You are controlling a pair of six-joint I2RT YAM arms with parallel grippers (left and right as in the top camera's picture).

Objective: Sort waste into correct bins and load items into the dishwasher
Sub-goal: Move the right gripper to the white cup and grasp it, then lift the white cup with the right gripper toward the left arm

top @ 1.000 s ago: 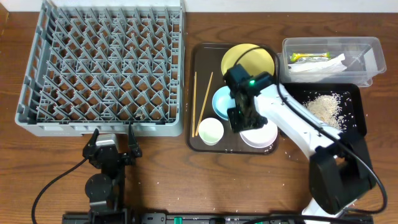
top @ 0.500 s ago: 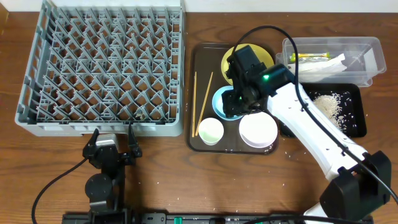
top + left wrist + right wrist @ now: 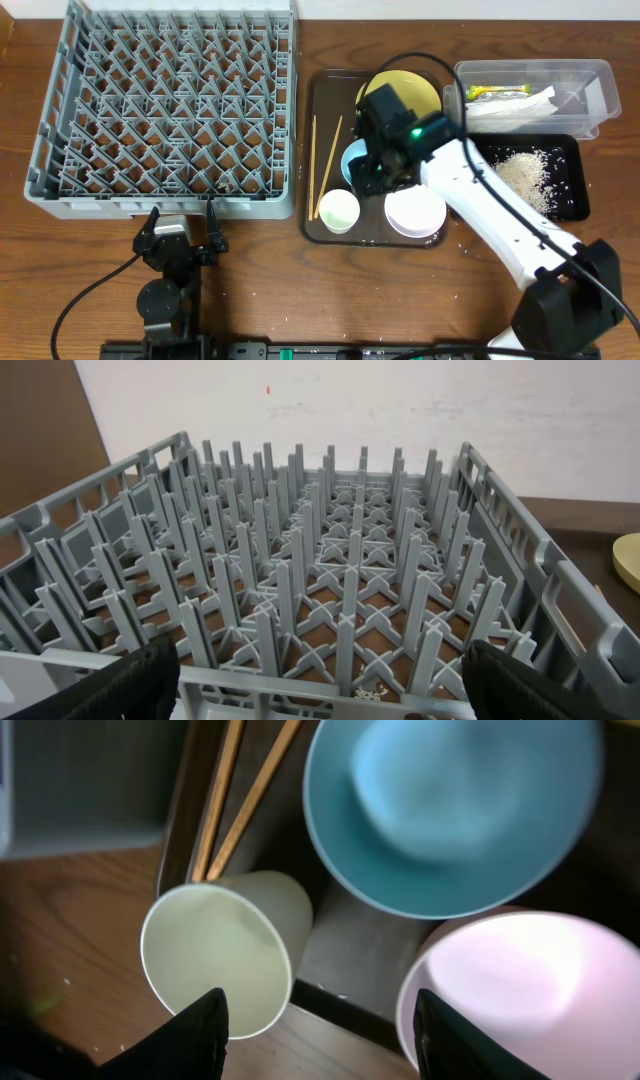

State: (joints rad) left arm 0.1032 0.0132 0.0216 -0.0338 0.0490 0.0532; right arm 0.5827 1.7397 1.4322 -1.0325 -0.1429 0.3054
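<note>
Bowl: light blue round bowl, upright, empty, slightly blurred.
Position: on dark brown serving tray, near small white cup and white bowl.
Right gripper: above bowl, fingers spread, holding nothing.
Left gripper: spread, facing grey peg rack.

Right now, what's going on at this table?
The right gripper, open and empty, hovers over the light blue bowl on the brown tray, beside the small white cup and white bowl. The left gripper sits open before the empty dish rack. Wrapper and napkin lie in the clear tub, rice in the black tray.
</note>
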